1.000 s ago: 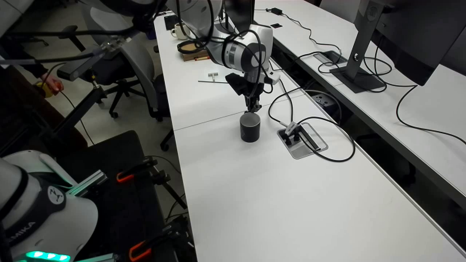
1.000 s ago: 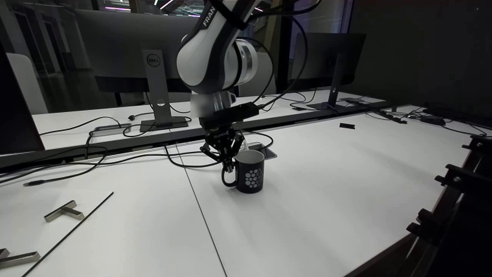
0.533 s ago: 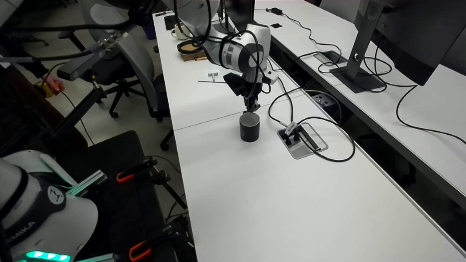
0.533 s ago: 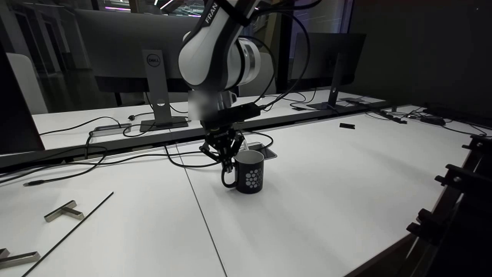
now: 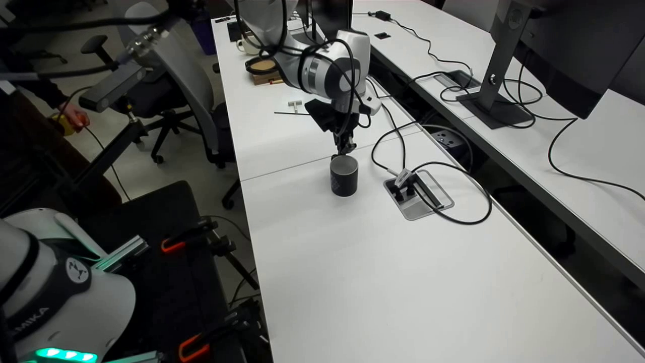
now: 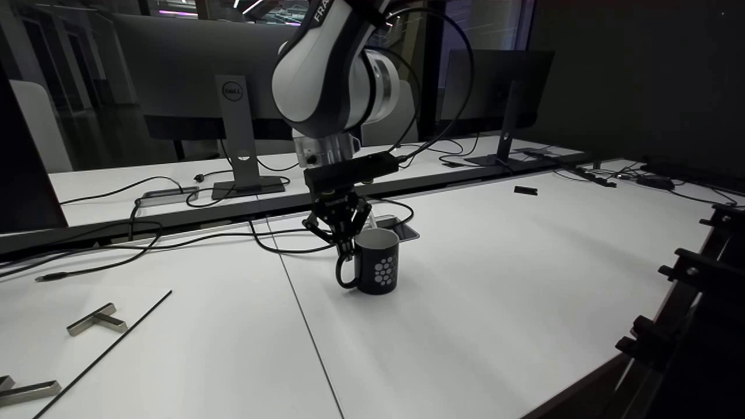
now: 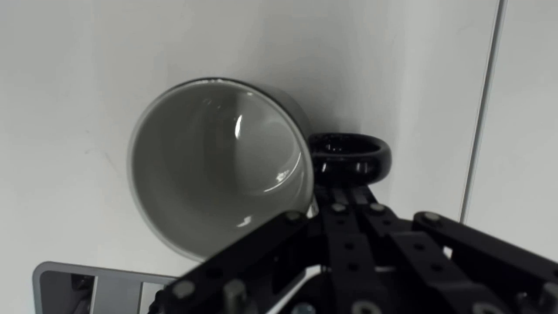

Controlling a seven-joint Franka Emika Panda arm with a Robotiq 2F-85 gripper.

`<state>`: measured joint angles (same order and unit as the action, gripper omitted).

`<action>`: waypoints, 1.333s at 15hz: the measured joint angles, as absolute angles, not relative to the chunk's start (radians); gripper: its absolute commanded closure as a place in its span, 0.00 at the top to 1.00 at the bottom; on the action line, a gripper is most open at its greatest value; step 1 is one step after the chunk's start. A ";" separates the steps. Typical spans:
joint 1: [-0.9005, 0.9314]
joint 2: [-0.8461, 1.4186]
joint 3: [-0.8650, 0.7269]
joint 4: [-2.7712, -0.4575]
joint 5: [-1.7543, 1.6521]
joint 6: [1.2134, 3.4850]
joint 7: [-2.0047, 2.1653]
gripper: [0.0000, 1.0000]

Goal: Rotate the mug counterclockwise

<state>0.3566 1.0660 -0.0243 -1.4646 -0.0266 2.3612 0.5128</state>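
- A dark mug (image 6: 376, 265) stands upright on a white surface (image 6: 495, 302), just right of a seam (image 6: 302, 314) in an exterior view; we take near, far, left and right from there.
- In the wrist view its handle (image 7: 353, 169) sticks out toward the seam, so it points left.
- A cable box (image 6: 409, 231) lies beyond the mug, far and slightly right, apart from it.
- The jaws are narrow, both sides drawn together, with nothing between them that we can make out. They stand at the handle's far side and look to be touching it; the handle hides the very ends, so we cannot tell whether one pokes into the loop.
- We judge the step in hand to be the turn itself: a push on the handle, not a grasp. How much turning is left we cannot say.
- Next, we think, the jaws should press the handle toward the near side, which from above is counterclockwise.
- That push calls for a curved path around the mug's middle, staying low against the handle; a straight shove would likely slide the mug along.
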 measured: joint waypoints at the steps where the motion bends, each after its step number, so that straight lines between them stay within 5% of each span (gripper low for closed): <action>1: 0.357 1.063 -0.024 -1.469 -0.027 2.361 0.513 0.00; 20: 0.342 1.041 0.010 -1.563 0.017 2.441 0.511 0.00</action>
